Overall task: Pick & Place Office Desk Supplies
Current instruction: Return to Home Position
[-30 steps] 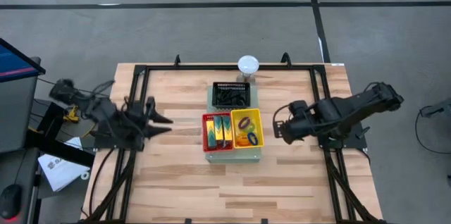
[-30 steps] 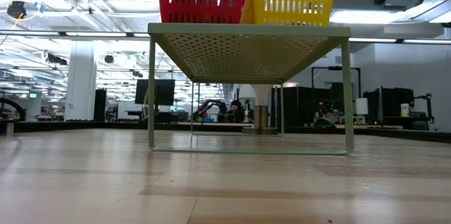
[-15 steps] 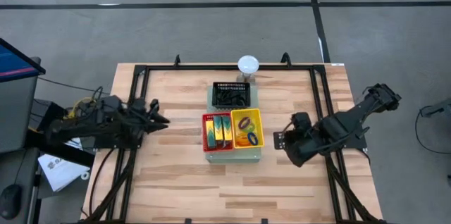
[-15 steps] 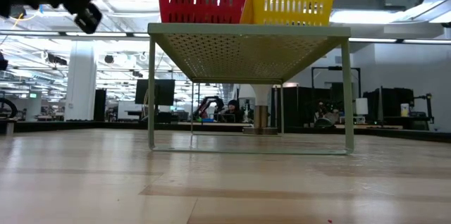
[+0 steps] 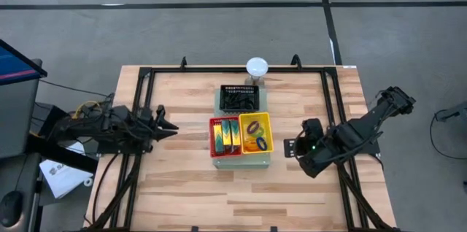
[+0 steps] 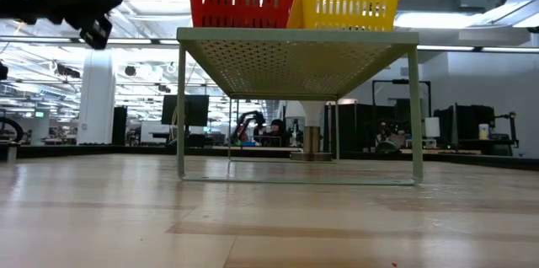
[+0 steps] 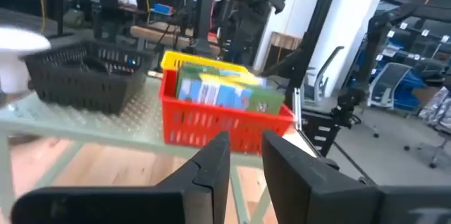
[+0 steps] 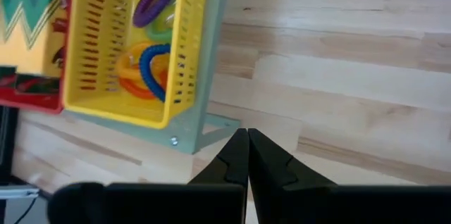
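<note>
Seen from above, the pale-green shelf (image 5: 241,160) stands mid-tabletop (image 5: 182,188). On it the black bin (image 5: 239,98) sits at 12 o'clock, with the red bin (image 5: 225,136) and yellow bin (image 5: 255,133) side by side at 6. The left claw (image 5: 164,120) hangs at 9 o'clock of the shelf, and the right claw (image 5: 290,147) at 4, both well apart from it.

At tabletop level, the two bright bins top the shelf, with the left claw up at 10 o'clock.

Past the left claw's slightly parted fingers (image 7: 215,164), the printed boxes (image 7: 218,90) lie in the red bin.

The right claw's fingers are pressed together, empty. The purple, blue and orange band loops (image 8: 151,69) lie in the yellow bin.
</note>
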